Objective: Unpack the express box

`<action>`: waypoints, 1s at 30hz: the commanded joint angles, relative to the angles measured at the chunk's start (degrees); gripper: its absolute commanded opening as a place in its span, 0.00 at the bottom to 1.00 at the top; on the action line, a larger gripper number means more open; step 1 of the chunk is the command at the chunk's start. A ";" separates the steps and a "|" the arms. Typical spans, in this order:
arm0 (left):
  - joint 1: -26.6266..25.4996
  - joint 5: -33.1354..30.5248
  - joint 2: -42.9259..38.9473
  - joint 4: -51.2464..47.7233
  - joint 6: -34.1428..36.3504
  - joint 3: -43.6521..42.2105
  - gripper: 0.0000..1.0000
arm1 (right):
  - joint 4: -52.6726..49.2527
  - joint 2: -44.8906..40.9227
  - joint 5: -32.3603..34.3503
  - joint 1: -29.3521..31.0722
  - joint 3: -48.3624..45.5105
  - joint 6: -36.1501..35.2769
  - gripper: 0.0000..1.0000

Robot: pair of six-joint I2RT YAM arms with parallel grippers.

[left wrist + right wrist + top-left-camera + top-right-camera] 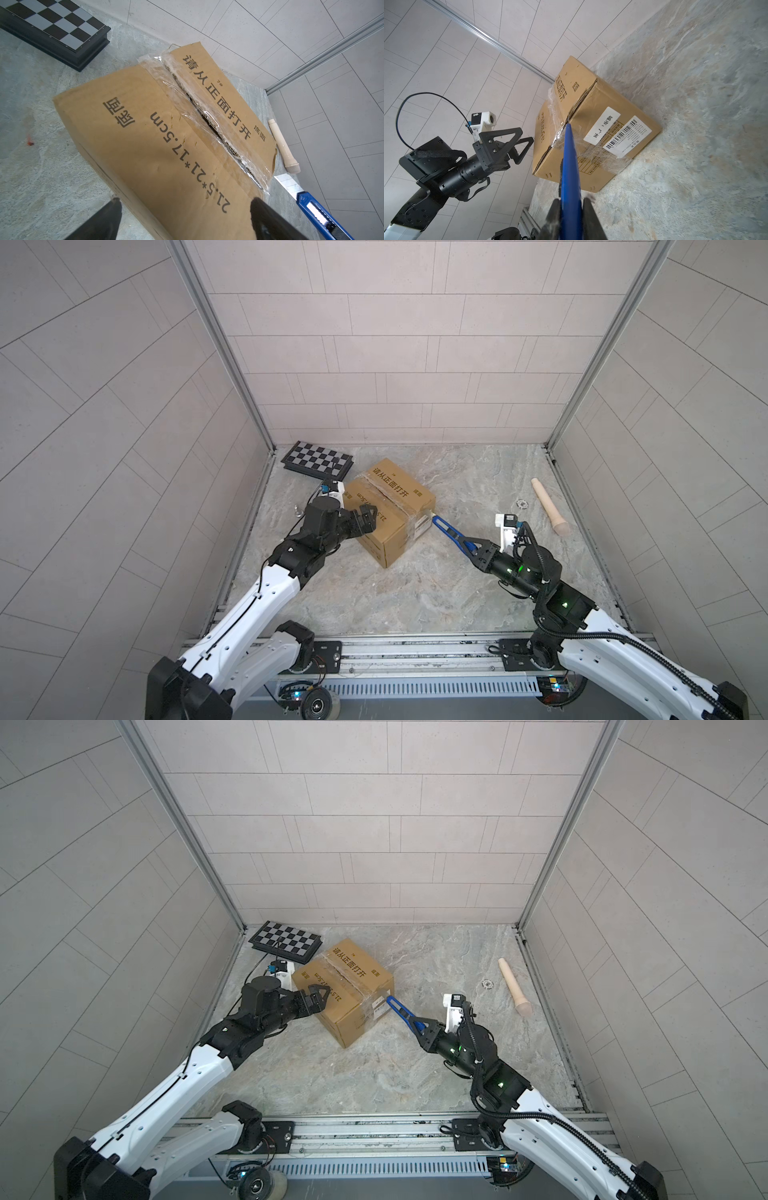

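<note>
marbled grey tabletop (415, 593), tiled walls (395, 344), express box (395, 493) near chequered board (318, 464)

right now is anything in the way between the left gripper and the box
Nothing visible does. The left gripper stands open right at the box, with only cardboard ahead in its wrist view. The knife in the right gripper meets the taped edge on the box's opposite side; the chessboard lies off behind.

Matt brown cardboard express box (388, 506) — its seam tape (193, 120) glossy, wrinkled.
</note>
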 commanded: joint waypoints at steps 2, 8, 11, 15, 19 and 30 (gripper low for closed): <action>0.21 0.38 -0.20 0.93 -0.17 -0.77 1.00 | 3.13 0.00 0.52 -0.03 -0.34 0.81 0.00; 0.25 0.51 -0.18 1.15 -0.30 -0.92 1.00 | 4.04 0.49 0.52 -0.05 -0.51 0.96 0.00; 0.21 0.60 -0.18 1.24 -0.39 -1.01 1.00 | 4.50 0.97 0.42 -0.05 -0.51 1.08 0.00; 0.22 0.75 0.03 1.46 -0.52 -1.23 1.00 | 5.33 1.63 0.10 -0.05 -0.76 1.47 0.00; 0.25 0.72 0.01 1.61 -0.52 -1.25 1.00 | 4.59 1.27 -0.09 0.00 -0.96 1.67 0.00; 0.21 0.95 0.68 1.87 -0.61 -1.27 1.00 | 2.60 -1.08 0.83 -0.14 -1.77 1.79 0.00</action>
